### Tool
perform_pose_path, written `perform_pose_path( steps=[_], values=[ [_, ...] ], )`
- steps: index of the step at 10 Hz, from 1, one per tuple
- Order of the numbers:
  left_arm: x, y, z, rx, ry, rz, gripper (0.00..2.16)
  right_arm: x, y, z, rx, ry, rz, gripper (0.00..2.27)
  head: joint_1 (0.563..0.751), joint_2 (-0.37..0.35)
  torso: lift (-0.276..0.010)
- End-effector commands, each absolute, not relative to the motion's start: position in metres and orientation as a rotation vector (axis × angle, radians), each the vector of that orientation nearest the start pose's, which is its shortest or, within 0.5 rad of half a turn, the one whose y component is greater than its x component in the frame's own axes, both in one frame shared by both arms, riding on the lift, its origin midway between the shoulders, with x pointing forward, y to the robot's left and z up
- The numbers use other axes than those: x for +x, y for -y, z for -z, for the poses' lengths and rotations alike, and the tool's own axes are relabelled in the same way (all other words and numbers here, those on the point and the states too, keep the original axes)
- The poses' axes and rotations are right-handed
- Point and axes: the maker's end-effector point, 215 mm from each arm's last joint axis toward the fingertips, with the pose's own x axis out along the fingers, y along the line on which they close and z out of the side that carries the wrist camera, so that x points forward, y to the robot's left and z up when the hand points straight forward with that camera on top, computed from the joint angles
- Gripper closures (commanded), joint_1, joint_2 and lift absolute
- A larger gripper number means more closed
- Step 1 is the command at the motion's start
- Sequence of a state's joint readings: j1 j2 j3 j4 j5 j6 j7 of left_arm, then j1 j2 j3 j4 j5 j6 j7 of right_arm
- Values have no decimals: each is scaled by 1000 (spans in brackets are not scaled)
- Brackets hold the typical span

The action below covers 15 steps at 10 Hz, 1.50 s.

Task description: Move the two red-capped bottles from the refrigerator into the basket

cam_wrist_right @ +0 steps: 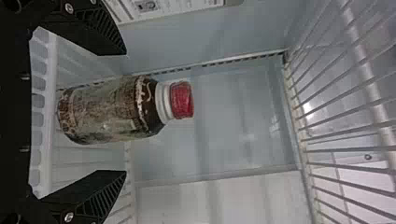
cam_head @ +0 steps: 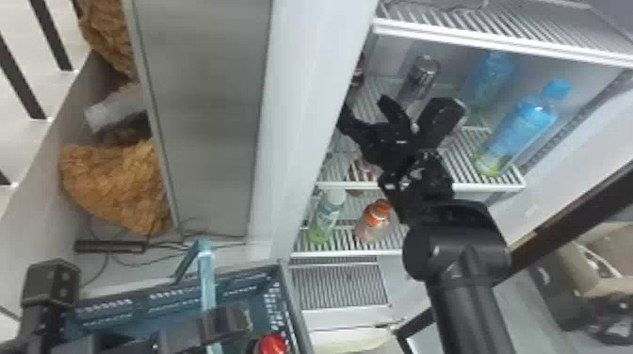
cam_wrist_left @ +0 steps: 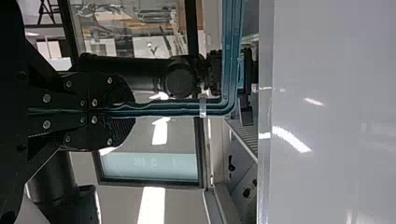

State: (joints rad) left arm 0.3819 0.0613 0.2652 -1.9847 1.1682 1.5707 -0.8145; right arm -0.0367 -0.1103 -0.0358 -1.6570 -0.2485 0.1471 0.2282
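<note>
One refrigerator (cam_head: 301,94), one blue basket (cam_head: 188,301) below it, two red-capped bottles, one in each.
The refrigerator's white wire shelf (cam_head: 421,187) lies under the right tool (cam_head: 363,106), its front edge crossing below the wrist, while the pale side wall stands close on the left. The basket's rim runs just in front of the refrigerator; its blue handle (cam_head: 206,277) is clenched between the left tool's (cam_head: 228,322) fingers. The right tool is released, fingers spread wide, holding nothing; in its wrist view the shelf bottle (cam_wrist_right: 109,112) appears between them, with a gap to each side. That bottle stands upright on the shelf, dark brown and clear, with a pale neck ring and a red cap (cam_wrist_right: 181,100). The other bottle's red cap (cam_head: 272,345) shows inside the basket, near its right side.
</note>
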Motion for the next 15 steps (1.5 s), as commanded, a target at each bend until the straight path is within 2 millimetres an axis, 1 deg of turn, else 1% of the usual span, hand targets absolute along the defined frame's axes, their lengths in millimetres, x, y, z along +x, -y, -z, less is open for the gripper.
perform_pose_path(
  steps=[1,3,4,6,9,10,11,12,13,15],
  values=[
    [234,-41,309,-1415,-863,1268,1204,616,223,308,138,-14,-224,96,695,-246,0],
    [234,-41,309,-1415,-863,1268,1204,631,213,306,130,-14,-238,93,695,-236,0],
    [234,-40,309,-1414,-862,1271,1204,638,209,300,123,-6,-242,90,695,-230,0],
    [234,-41,309,-1415,-863,1268,1204,643,211,293,107,3,-229,93,695,-216,0],
    [235,-42,310,-1416,-861,1266,1204,653,207,298,100,-12,-232,140,695,-213,0],
    [235,-41,309,-1416,-862,1268,1204,654,207,299,102,-19,-232,260,695,-209,0],
    [235,-42,310,-1416,-861,1266,1204,655,205,304,108,-41,-238,601,695,-206,0],
    [234,-42,310,-1419,-862,1266,1204,654,206,306,109,-48,-236,1018,695,-206,0],
    [235,-42,308,-1418,-859,1269,1204,652,206,308,101,-49,-234,1294,695,-204,0],
    [234,-42,310,-1419,-862,1266,1204,647,211,299,92,-29,-230,1277,695,-205,0]
  ],
)
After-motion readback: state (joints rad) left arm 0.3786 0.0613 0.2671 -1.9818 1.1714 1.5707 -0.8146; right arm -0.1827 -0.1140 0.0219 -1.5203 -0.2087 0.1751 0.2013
